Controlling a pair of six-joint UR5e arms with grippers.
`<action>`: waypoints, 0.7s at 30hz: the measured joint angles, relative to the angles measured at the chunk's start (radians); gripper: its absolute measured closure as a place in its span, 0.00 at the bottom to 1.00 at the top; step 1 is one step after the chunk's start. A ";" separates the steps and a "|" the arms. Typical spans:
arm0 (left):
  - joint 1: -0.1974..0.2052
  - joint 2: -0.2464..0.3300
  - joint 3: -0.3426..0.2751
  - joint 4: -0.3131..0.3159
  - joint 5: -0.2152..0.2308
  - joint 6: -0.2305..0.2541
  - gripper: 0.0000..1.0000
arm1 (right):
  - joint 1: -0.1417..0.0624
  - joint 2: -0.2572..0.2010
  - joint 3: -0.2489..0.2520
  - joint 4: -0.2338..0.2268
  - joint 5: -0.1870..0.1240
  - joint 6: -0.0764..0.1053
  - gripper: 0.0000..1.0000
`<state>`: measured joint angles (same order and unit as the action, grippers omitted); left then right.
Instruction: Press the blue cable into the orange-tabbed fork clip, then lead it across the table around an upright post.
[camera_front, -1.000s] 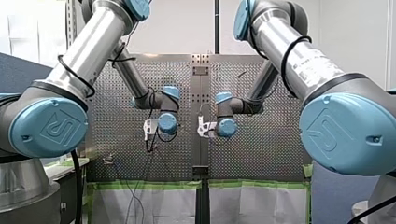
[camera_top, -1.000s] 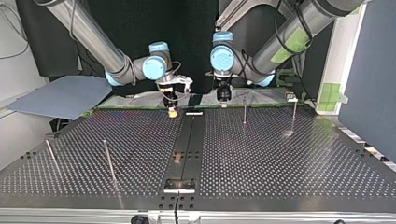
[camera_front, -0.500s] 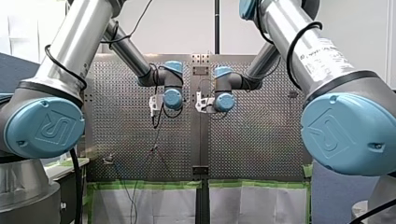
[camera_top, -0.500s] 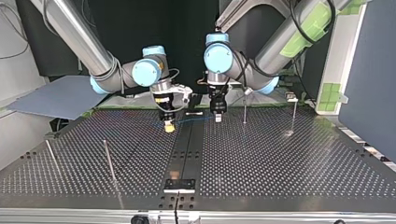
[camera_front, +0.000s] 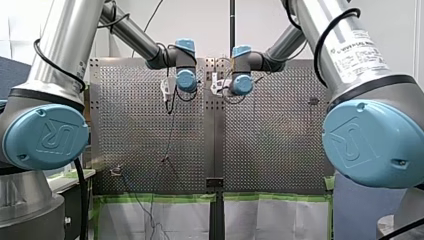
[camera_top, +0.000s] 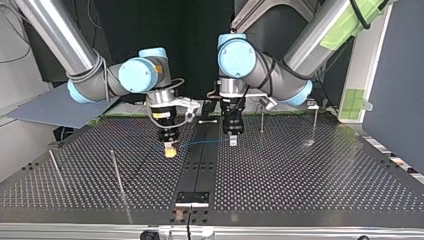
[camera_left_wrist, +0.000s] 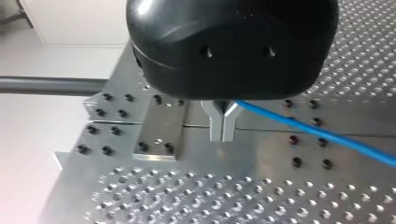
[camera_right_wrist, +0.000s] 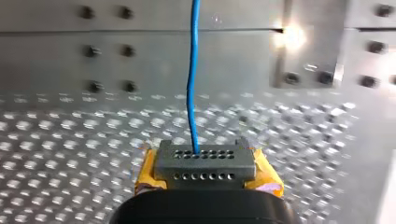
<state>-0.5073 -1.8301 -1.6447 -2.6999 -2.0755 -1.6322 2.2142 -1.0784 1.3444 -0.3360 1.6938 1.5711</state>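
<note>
The blue cable hangs stretched between my two grippers, a little above the perforated table. My left gripper has its metal fingers shut on the cable, which runs off to one side. In the top view it stands right of the centre strip. My right gripper, with yellow pads, is shut on the grey connector block at the cable's end. The cable leaves that block straight ahead. I cannot make out an orange-tabbed fork clip.
Thin upright posts stand on the table: two to the right of my left gripper in the top view and two at the top view's left. A small bracket sits on the centre strip near the front edge. A small fixture sits at the front view's lower left.
Both arms have reached further out over the table, toward the top view's camera, carrying the cable with them. Both grips are unchanged.
</note>
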 joint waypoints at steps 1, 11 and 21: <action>0.001 0.001 0.001 0.001 0.004 -0.001 1.00 | -0.002 -0.008 0.000 0.002 0.000 0.002 1.00; 0.012 0.003 0.053 -0.040 0.053 -0.014 1.00 | -0.027 -0.098 -0.001 0.007 -0.004 0.032 1.00; 0.006 -0.010 0.139 -0.091 0.092 -0.049 1.00 | -0.056 -0.147 -0.011 0.038 -0.006 0.040 1.00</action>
<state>-0.5016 -1.8400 -1.5059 -2.7909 -1.9839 -1.6810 2.1581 -1.2251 1.3335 -0.2975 1.6882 1.6110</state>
